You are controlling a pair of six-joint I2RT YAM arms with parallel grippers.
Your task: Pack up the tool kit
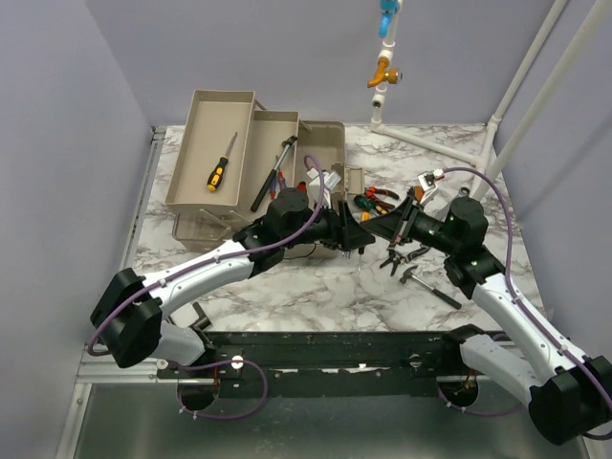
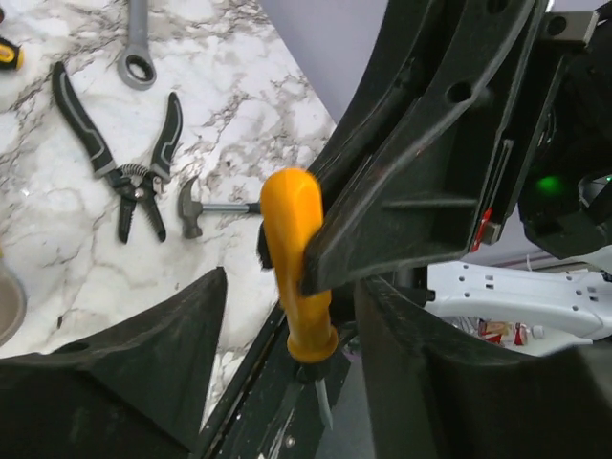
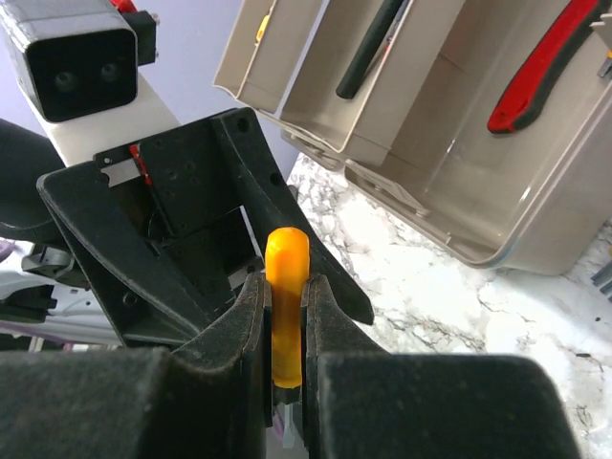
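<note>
Top external view: toolbox [image 1: 320,153] standing open at the far left of the table [image 1: 287,287], trays fanned out. A yellow-and-black screwdriver [image 1: 219,170] and a dark long-handled implement [image 1: 271,177] lie in two of the trays. Both arms meet over mid-table. Right wrist view: right tool [image 3: 285,325] pressed together on an orange-handled screwdriver [image 3: 287,268], held in the air. The left tool [image 2: 295,277] is spread to either side of the same handle, apparently a hand-over. Left wrist view: pliers [image 2: 124,163], hammer [image 2: 196,208] and wrench [image 2: 137,48] lie loose on the table. Judged progress: packing begun, most items unpacked, toolbox not yet closed.
</note>
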